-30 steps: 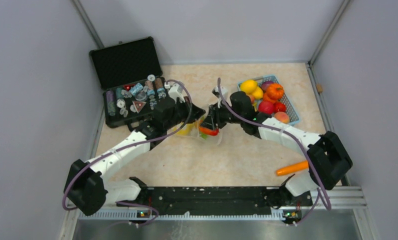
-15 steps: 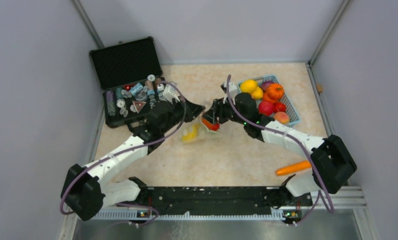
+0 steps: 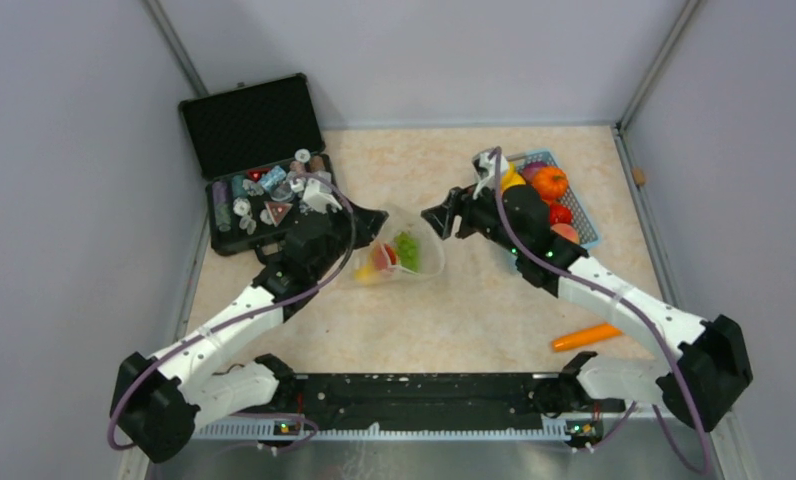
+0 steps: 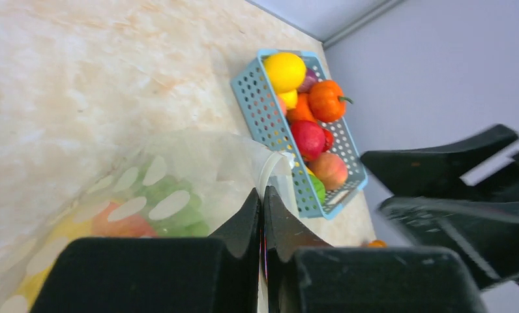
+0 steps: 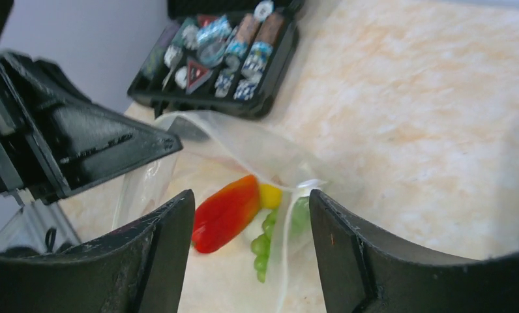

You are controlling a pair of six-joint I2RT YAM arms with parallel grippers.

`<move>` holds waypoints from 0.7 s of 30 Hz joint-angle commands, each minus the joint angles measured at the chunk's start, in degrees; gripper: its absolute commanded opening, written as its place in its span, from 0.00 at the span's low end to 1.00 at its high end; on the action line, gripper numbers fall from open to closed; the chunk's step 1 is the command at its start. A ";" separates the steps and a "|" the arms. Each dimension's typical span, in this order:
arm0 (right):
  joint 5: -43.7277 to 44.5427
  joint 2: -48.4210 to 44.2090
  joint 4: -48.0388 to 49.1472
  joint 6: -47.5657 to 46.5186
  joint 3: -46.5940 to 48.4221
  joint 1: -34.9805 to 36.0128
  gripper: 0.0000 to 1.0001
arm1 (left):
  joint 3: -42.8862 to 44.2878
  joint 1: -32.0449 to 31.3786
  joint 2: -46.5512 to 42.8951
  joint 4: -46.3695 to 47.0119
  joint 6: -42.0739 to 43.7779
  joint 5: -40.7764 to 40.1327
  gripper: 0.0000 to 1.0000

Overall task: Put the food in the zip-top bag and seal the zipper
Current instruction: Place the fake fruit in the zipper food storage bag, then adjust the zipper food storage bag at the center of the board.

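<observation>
The clear dotted zip-top bag [image 3: 404, 258] lies mid-table with its mouth open. Inside it are green grapes [image 3: 407, 249], a red-orange pepper [image 3: 382, 257] and a yellow piece [image 3: 364, 272]. My left gripper [image 3: 372, 217] is shut on the bag's upper edge by the white zipper strip [image 4: 267, 175], as the left wrist view [image 4: 262, 193] shows. My right gripper [image 3: 440, 216] is open and empty, just right of the bag mouth. In the right wrist view [image 5: 252, 199] the pepper [image 5: 225, 213] and grapes [image 5: 265, 245] lie between the fingers, below them.
A light-blue basket [image 3: 578, 215] at the back right holds several more toy fruits [image 3: 549, 183]. An orange carrot [image 3: 584, 337] lies near the front right. An open black case [image 3: 264, 180] of small trinkets stands at the back left.
My right gripper let go of the red pepper into the bag, opened and drew back to the right toward the basket. My left gripper shifted slightly left, still holding the bag's edge.
</observation>
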 commanded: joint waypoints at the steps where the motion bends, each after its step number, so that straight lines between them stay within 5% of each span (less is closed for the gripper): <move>1: 12.33 -2.54 0.01 0.61 -1.17 -0.71 0.64 | -0.57 1.40 -3.00 -1.48 3.38 -5.22 0.03; 8: -6.65 7.70 2.86 9.25 -0.19 -2.71 0.55 | 1.30 1.60 -3.05 -5.30 5.53 -6.69 0.03; 15: -7.01 10.73 -1.39 4.69 2.98 -1.98 0.53 | 0.21 1.62 -4.21 -5.19 4.95 -6.85 0.03; 17: -5.39 11.51 -3.01 3.55 3.92 -1.96 0.44 | -0.13 1.65 -4.41 -4.84 4.80 -6.82 0.03; 21: -1.48 12.21 -4.04 1.56 6.05 -1.96 0.07 | 0.31 1.69 -3.88 -4.20 6.09 -5.08 0.03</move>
